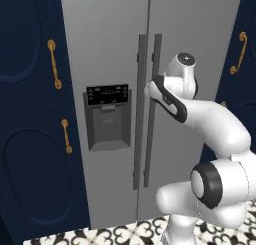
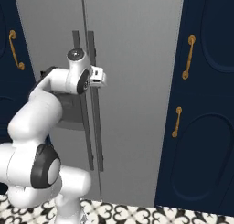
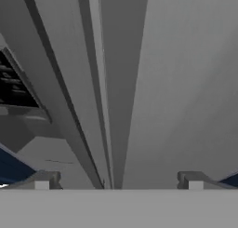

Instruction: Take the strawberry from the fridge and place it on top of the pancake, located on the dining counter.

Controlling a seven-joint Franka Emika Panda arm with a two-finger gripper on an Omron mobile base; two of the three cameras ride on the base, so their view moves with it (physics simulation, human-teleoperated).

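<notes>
The fridge point(image 1: 110, 49) is tall and grey, and both its doors are closed. Its two long dark handles point(image 1: 157, 109) run down the middle seam, with a black dispenser panel point(image 1: 107, 116) on the left door. My gripper point(image 3: 118, 183) is open and empty. It points at the doors from close range, with the handles point(image 3: 100, 83) between its spread fingertips point(image 3: 42, 180). In the right base view my hand point(image 2: 97, 77) sits right at the handles point(image 2: 96, 127), about chest height on the door. The strawberry is hidden behind the closed doors. The pancake and the dining counter are out of view.
Navy cabinets with gold handles flank the fridge on the left point(image 1: 30, 139) and on the right point(image 2: 201, 104). Black-and-white patterned floor tiles point(image 2: 137, 214) run along the bottom. My own arm point(image 1: 220, 134) fills the space in front of the right door.
</notes>
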